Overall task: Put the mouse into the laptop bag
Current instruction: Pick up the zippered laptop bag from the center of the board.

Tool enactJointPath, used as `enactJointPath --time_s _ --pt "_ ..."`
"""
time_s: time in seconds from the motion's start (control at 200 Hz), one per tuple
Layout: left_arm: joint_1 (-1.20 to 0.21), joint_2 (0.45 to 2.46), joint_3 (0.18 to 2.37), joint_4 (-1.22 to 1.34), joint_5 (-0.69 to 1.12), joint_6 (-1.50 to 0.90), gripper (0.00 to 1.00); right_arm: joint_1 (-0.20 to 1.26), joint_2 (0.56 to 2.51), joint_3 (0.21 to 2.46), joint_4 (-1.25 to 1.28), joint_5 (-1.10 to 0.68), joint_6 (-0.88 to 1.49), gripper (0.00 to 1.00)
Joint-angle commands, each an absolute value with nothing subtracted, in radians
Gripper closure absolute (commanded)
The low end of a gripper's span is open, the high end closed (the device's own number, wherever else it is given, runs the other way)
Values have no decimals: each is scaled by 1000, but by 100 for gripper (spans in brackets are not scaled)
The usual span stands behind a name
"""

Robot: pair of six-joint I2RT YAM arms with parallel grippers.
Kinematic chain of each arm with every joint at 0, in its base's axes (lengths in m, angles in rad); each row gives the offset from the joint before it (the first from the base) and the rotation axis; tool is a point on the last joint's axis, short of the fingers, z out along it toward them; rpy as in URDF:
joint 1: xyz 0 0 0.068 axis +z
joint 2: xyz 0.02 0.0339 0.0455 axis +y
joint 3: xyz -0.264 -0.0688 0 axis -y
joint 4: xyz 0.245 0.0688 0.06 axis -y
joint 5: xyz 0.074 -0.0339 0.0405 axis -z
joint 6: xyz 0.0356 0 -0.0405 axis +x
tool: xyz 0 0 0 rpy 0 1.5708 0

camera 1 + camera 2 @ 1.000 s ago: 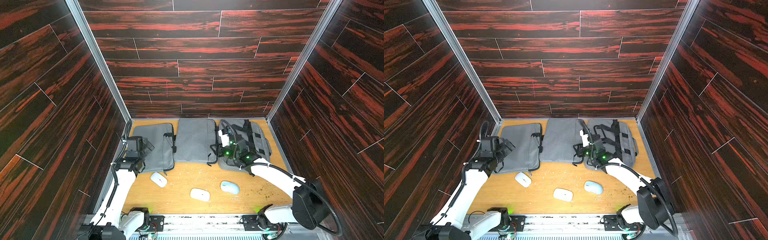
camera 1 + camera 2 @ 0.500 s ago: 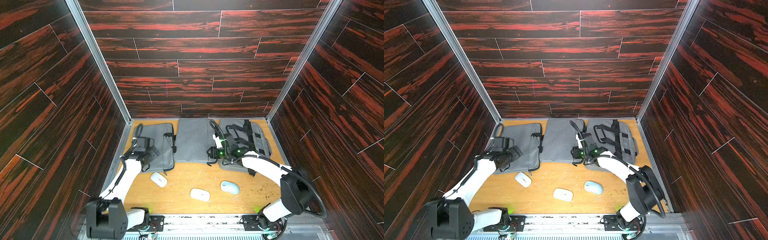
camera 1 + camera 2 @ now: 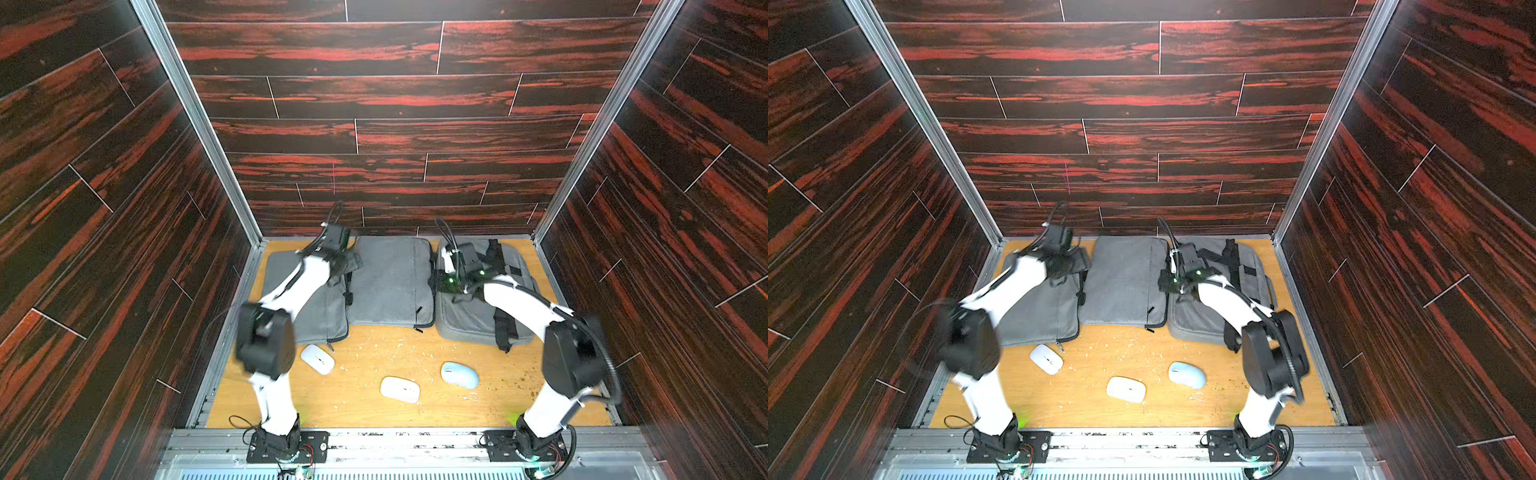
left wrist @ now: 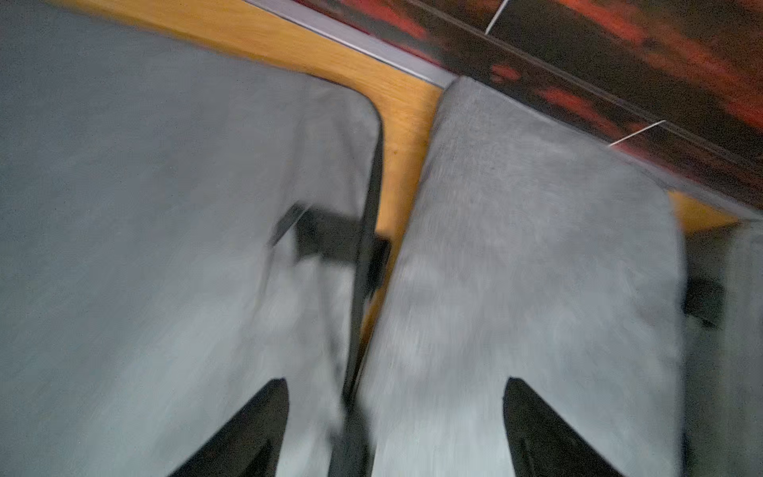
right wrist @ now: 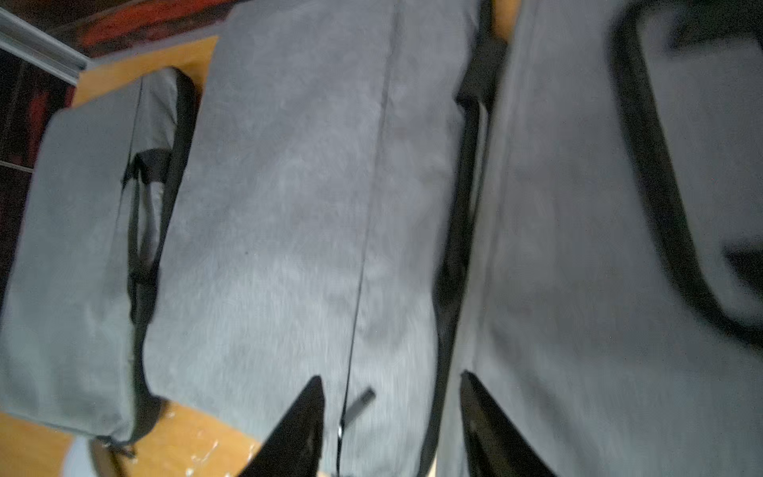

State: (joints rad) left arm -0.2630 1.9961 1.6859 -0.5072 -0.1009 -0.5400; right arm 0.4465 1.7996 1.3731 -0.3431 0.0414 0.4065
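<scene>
Operator: Arms first, please: what is differing from a second ago?

Observer: The left arm (image 3: pixel 299 286) is swinging right and farther in. A second ago its left gripper (image 4: pixel 395 382) was sitting at the left edge of the left bag (image 3: pixel 324 320). Now it is hanging over that bag's far right corner, by the gap to the middle bag (image 3: pixel 390 282). The right gripper (image 5: pixel 391 376) is drawing farther back along the left edge of the right bag (image 3: pixel 461 320). Bags and mice are lying where they were.

Operator: Pincers?

Observer: The left one is standing wide, jaws well apart, gripping nothing. It is hanging clear of the fabric. The right one is standing moderately open, narrower than the left, over the gap between the middle and right bags. A zipper pull (image 5: pixel 360 402) is showing between its tips, and it is holding nothing.

Operator: Mice?

Observer: All three are lying on the table (image 3: pixel 374 415), nearer than the bags and outside them. The left white mouse (image 3: pixel 317 359) is lying just beside the left bag's near edge. The middle white mouse (image 3: pixel 400 389) is lying nearest of all, with the blue mouse (image 3: pixel 459 375) to its right.
</scene>
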Motion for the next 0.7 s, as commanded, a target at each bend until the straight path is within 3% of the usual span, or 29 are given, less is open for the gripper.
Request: enactJointPath --time_s 0.0,0.24,0.381,0.516,0.691 --pt "-258 2127 1844 -600 -98 -486 16 439 1903 1472 -399 49 384 50" --pt "-241 2362 2135 -718 -124 -458 17 405 2107 1699 -457 15 374 48" --pt "-218 2416 2194 -725 -110 -472 15 400 2208 1816 -512 15 373 46" --pt "-215 2441 2208 -720 -143 -454 13 399 2287 1902 -560 24 371 36" --pt "-215 2493 2233 -708 -72 -466 12 397 2324 1906 -558 27 386 33"
